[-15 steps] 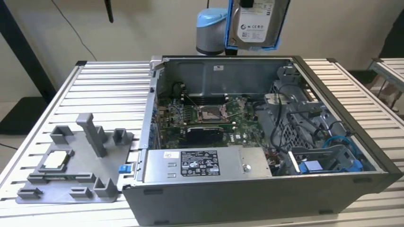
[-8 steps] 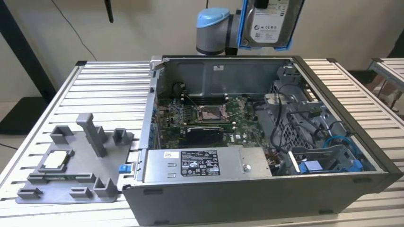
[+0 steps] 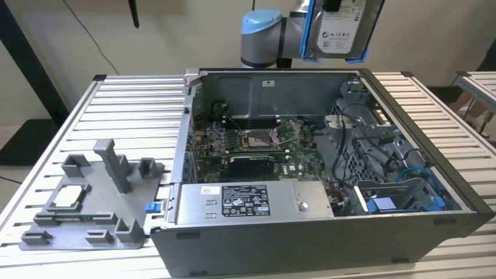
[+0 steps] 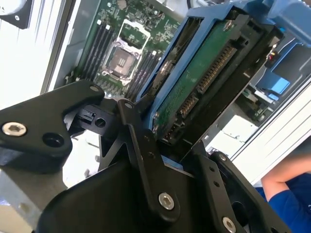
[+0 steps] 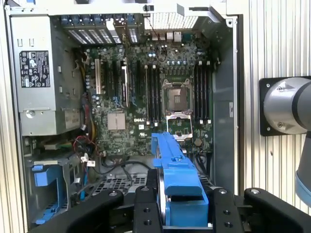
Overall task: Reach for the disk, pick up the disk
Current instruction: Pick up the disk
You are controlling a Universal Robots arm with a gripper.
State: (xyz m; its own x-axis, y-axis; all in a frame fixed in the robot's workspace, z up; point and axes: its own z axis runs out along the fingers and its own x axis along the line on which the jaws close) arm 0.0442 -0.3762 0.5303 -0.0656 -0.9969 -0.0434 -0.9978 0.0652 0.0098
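Pick-up step looks done, judging by position: disk [image 3: 345, 29] high above the open computer case [image 3: 326, 232], clear of its rear wall in the exterior view, white label facing the camera, blue bracket [image 3: 312, 35] along its edge. Hangs beside the arm's grey and blue joint [image 3: 268, 38]. In the second wrist view, green circuit-board underside of disk [image 4: 199, 82] and its connector row visible, tilted, clamped between black fingers [image 4: 146, 150] closed tight against the bracket's sides. In the first wrist view, blue bracket [image 5: 177, 184] seen edge-on between the fingers [image 5: 143, 208], motherboard [image 5: 146, 97] well below. Reaching finished, grasp appears firm, nothing left touching the case. Blue empty bracket [image 3: 387, 206] seated in the drive bay at the exterior view's right front. Grey fixture tray [image 3: 85, 203] on the slatted worktop [image 3: 139, 93] at the exterior view's left, well apart from the disk. Next move calls for a steady hold and clearance from case walls and cables; a slip here would likely drop the drive onto the board. Blue sleeve of a person [image 4: 286, 194] at the edge of the second wrist view.
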